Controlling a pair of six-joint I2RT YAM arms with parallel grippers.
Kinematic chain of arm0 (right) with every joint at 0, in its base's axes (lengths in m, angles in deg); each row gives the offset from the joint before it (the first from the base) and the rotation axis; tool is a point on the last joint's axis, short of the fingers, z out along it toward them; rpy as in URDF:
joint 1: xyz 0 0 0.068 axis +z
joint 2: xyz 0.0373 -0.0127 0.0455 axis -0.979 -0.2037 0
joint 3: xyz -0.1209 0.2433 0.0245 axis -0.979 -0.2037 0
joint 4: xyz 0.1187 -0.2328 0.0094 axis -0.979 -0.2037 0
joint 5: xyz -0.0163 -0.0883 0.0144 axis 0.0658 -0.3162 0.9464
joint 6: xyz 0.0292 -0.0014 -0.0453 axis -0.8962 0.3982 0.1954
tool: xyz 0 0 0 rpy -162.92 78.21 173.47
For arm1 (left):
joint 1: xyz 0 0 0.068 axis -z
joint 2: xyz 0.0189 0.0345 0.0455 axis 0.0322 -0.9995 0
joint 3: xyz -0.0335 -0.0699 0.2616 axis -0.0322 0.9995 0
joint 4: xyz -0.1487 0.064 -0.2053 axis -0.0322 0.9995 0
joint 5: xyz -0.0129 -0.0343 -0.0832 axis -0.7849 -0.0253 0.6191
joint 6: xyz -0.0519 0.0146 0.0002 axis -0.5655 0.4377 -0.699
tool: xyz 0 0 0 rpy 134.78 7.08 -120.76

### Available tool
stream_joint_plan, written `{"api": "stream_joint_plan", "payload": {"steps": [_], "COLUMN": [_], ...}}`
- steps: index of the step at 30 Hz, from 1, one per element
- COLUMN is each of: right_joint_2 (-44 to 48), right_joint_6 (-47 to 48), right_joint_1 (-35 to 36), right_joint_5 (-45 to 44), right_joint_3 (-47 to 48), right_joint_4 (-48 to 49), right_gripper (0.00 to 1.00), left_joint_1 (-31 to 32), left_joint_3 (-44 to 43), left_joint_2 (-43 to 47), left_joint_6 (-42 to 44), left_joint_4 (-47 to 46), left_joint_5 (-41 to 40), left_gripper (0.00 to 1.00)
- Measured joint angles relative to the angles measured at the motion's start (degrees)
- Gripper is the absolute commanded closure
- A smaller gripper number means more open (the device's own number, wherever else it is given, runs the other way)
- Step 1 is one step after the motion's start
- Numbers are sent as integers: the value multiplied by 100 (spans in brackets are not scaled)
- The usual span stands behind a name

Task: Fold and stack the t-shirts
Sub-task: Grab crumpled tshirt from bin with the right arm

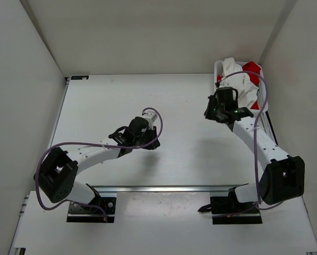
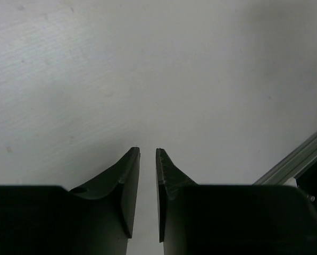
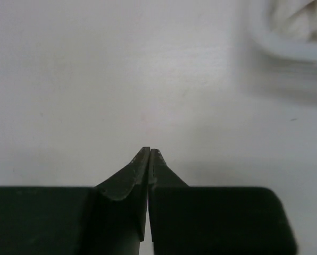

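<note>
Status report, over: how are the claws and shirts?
Left gripper slightly open, empty, over table. Right gripper shut, empty, near white plastic mesh basket. White cloth t-shirt and red cloth t-shirt bunched in basket. Nothing blocking.

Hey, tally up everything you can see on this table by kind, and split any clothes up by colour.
White t-shirt: 1
Red t-shirt: 1
Mesh basket: 1
Robot arms: 2, the left arm and the right arm
Total: 5
</note>
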Motion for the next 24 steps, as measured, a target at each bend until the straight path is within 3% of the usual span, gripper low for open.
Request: {"api": "stream_joint_plan", "payload": {"steps": [2, 6, 8, 15, 24], "right_joint_2": [-68, -350, -579, -2072, -2986], "right_joint_6": [87, 245, 306, 372, 400], "right_joint_1": [-483, -1294, -1569, -2109, -2365], "right_joint_5": [-87, -267, -319, -409, -188], "right_joint_3": [334, 813, 1008, 1974, 2334], "right_joint_4": [-7, 0, 9, 9, 188], "right_gripper": [91, 55, 50, 47, 48], "left_joint_1": [225, 494, 542, 590, 442], "left_joint_3": [219, 459, 483, 616, 721], "left_joint_2": [42, 98, 98, 98, 114], "left_joint_6": [-59, -170, -201, -278, -269], "left_joint_4": [-155, -293, -389, -723, -887], "left_joint_5": [-4, 44, 72, 168, 275], "left_gripper": [63, 62, 61, 60, 60]}}
